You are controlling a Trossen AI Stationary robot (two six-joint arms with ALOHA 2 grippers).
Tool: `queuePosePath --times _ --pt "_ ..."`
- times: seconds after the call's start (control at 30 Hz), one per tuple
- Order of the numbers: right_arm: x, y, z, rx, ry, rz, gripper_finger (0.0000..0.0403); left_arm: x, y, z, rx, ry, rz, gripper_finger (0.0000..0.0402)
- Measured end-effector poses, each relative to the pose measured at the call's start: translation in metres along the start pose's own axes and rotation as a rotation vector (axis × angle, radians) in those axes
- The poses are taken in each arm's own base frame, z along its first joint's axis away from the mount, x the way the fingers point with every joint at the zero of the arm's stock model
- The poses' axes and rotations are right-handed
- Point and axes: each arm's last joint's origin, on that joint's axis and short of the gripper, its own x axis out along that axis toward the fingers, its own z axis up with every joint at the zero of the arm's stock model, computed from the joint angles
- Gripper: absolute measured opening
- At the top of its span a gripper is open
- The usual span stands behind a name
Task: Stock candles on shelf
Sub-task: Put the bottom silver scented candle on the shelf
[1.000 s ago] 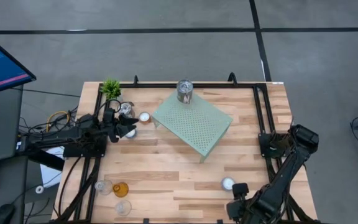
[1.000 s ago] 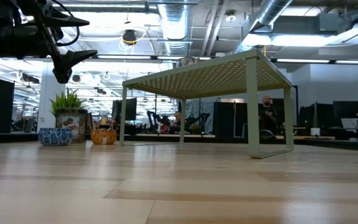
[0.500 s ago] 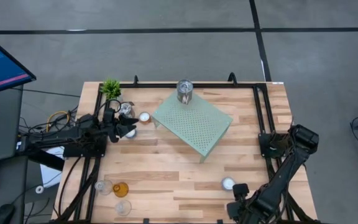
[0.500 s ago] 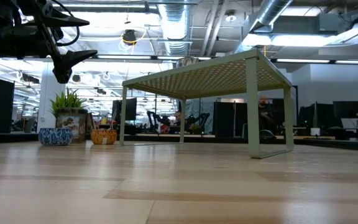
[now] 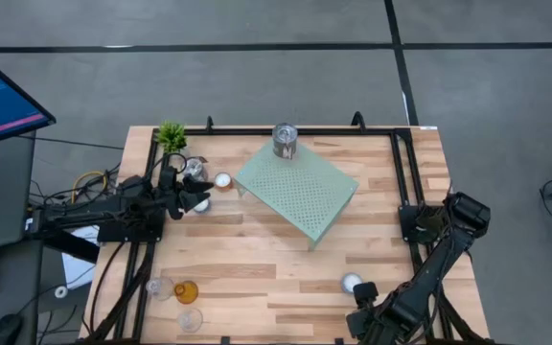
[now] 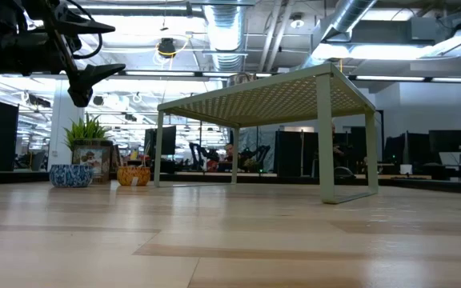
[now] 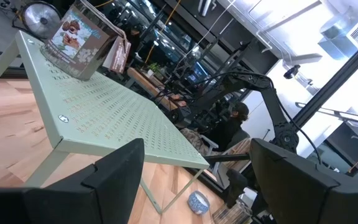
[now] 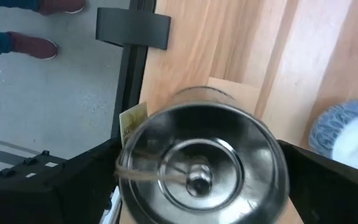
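- Wooden tabletop (image 5: 257, 259) carries the mint-green perforated shelf (image 5: 300, 192), which sits turned at an angle near the far edge.
- We see one silver tin (image 5: 285, 140) already standing on the shelf's far corner; in the left wrist view it shows a printed label (image 7: 76, 38).
- At the far left corner we find the green plant (image 5: 171, 135), and beside it a small cluster of candles, among them a white tealight (image 5: 222, 179).
- Our left gripper (image 5: 195, 196) hovers over that cluster, clear of the tabletop, its fingers spread fairly wide and holding nothing.
- Near the left front edge we see a clear glass holder (image 5: 159, 287), an amber glass one (image 5: 186, 291) and another clear one (image 5: 190, 319).
- Our right gripper (image 8: 201, 180) is low at the right front edge, its fingers spread to their widest on either side of a second silver tin (image 8: 201, 165).
- We cannot tell whether those fingers touch that tin.
- A blue-and-white candle (image 5: 352, 283) lies just beside it.
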Motion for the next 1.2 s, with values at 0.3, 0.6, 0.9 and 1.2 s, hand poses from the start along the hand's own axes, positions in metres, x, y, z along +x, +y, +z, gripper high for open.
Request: queuePosePath --times 0.3,0.6,0.9,1.2 --pt "0.0064 -0.0016 0.0013 -0.027 0.019 -0.015 0.04 0.0003 0.0002 -0.0002 0.0 0.002 0.001 0.0294" --pt "0.0103 -0.0033 -0.0015 -0.011 0.026 -0.021 0.04 0.0002 0.0001 -0.0001 0.0 0.001 0.001 0.0294" --pt "0.0103 -0.0046 -0.0031 -0.016 0.074 0.001 0.04 0.0002 0.0001 -0.0001 0.0 0.001 0.001 0.0294" --pt "0.0103 -0.0047 -0.0032 -0.029 0.089 0.016 0.04 0.0002 0.0001 0.0 0.0 0.0 0.001 0.0294"
